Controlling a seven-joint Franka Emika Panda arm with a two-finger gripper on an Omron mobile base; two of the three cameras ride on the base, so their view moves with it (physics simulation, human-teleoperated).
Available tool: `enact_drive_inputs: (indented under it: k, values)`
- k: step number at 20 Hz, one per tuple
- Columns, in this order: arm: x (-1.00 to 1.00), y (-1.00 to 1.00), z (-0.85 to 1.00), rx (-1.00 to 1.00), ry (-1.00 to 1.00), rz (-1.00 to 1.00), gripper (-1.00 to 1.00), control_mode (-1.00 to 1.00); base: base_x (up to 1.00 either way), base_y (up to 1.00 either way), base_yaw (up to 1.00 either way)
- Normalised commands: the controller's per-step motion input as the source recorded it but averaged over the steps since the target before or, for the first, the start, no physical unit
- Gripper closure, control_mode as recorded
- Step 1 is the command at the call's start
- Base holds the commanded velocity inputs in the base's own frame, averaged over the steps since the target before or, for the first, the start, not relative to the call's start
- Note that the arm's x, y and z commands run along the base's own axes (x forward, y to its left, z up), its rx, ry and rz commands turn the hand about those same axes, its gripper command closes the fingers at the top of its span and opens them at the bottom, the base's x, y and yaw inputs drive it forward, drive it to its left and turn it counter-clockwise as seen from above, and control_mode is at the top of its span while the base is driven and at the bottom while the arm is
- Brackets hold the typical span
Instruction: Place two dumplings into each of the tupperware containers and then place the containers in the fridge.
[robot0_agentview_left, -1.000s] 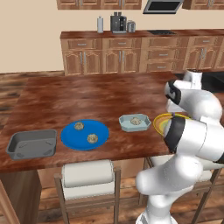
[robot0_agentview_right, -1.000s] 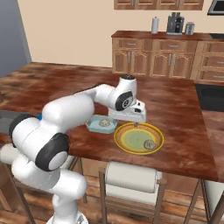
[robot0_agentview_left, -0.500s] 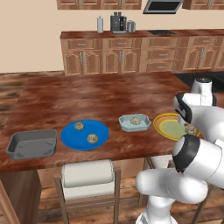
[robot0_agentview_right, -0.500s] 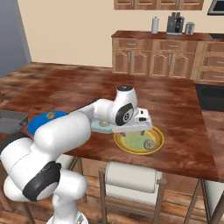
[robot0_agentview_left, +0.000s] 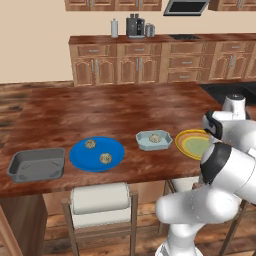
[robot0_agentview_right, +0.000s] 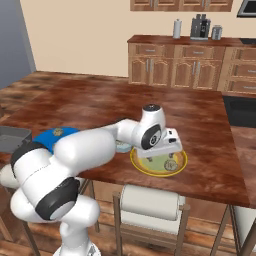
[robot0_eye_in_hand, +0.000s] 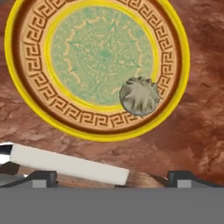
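One dumpling (robot0_eye_in_hand: 140, 97) lies on the inner rim of the yellow-green plate (robot0_eye_in_hand: 30, 105), ahead of my open gripper (robot0_eye_in_hand: 113, 177), which hangs just above the plate (robot0_agentview_right: 159, 169) with nothing between its fingers. The pale blue tub (robot0_agentview_left: 154, 141) beside the plate holds a dumpling (robot0_agentview_left: 155, 138). Two more dumplings (robot0_agentview_left: 90, 144) (robot0_agentview_left: 105, 158) rest on the round blue plate (robot0_agentview_left: 80, 157). The dark grey tub (robot0_agentview_left: 36, 165) stands empty at the counter's left end. The fridge is out of view.
The wooden island counter (robot0_agentview_left: 115, 107) runs wide behind the dishes. Chairs with white padded backrests stand at its front edge. Wooden cabinets (robot0_agentview_left: 140, 62) with a coffee machine (robot0_agentview_left: 134, 25) line the back wall.
The hand has come down closer over the yellow-green plate. The dishes have not moved.
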Motion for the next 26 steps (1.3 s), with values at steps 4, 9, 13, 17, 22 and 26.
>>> enact_drive_inputs:
  k: [4,9,13,17,22,26]
  values:
    - [0.25,-0.12,-0.34,0.0,-0.02,0.12,-1.0,-1.0,0.0,0.0,0.0]
    - [0.35,-0.05,-0.37,0.0,0.0,0.13,-1.0,-1.0,0.0,0.0,0.0]
    - [0.36,-0.22,-0.32,0.0,0.0,0.07,-1.0,-1.0,0.0,0.0,0.0]
    - [0.38,-0.36,-0.3,0.0,0.0,0.06,-1.0,-1.0,0.0,0.0,0.0]
    - [0.29,-0.28,-0.29,0.0,0.0,0.08,-1.0,-1.0,0.0,0.0,0.0]
    - [0.05,-0.19,-0.31,0.0,0.0,0.07,-1.0,-1.0,0.0,0.0,0.0]
